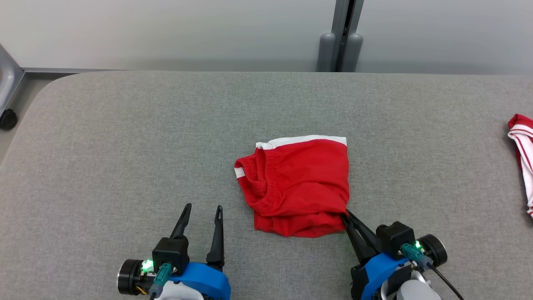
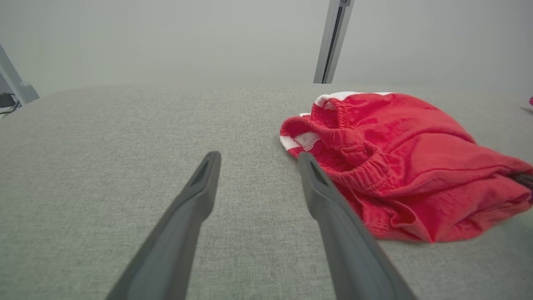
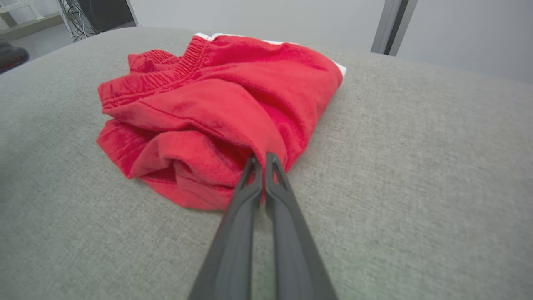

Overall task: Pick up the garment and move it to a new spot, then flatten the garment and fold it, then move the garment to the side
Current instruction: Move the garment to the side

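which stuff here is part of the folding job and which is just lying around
Part of the job:
red garment
right tool, shut on the garment's near right corner
left tool, open, beside the garment

Lying about:
red-and-white striped cloth at the right edge of the table
grey post behind the table
black castor at far left

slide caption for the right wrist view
Right end effector shut on the edge of a bunched red garment on a grey surface.

Head view steeply downward — wrist views low, near same garment [image 1: 297, 185]
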Controlling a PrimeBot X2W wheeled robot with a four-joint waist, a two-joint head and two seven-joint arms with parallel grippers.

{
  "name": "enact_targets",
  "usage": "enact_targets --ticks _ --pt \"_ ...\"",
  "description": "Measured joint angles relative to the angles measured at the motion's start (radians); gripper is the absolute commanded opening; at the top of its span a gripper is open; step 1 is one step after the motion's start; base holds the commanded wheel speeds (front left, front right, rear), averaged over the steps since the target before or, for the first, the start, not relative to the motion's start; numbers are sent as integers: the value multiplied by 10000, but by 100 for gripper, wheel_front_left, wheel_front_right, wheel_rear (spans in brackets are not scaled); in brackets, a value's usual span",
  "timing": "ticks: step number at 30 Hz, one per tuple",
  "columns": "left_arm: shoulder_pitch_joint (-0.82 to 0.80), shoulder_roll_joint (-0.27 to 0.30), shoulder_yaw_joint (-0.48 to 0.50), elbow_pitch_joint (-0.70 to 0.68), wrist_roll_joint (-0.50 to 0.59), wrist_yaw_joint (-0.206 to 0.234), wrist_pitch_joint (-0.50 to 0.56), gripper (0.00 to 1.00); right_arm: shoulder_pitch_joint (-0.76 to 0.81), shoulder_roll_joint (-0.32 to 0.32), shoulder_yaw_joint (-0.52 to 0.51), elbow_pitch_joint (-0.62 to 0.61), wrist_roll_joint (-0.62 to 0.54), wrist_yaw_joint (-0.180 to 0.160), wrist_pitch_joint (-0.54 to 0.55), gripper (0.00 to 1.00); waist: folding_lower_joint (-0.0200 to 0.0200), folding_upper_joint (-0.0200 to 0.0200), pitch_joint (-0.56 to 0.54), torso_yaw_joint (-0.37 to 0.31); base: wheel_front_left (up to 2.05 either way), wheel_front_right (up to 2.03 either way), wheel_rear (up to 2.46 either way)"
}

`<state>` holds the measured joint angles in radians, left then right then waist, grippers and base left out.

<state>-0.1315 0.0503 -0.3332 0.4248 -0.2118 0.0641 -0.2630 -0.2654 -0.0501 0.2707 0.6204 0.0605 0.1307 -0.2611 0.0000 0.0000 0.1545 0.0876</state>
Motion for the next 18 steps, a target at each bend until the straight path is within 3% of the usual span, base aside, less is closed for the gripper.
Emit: enact_targets --ticks 9,17,18 --pt "13 0 36 52 -71 -6 2 100 763 -217 566 -1235 -48 0 -2 0 0 0 -142 -200 0 0 0" --pt "81 0 134 138 -86 -54 2 100 1540 -579 826 -1034 10 0 -2 0 0 0 -262 -440 0 0 0" --pt "94 -2 178 148 -84 -88 2 100 1568 -593 815 -972 52 0 0 26 0 0 -286 -476 0 0 0"
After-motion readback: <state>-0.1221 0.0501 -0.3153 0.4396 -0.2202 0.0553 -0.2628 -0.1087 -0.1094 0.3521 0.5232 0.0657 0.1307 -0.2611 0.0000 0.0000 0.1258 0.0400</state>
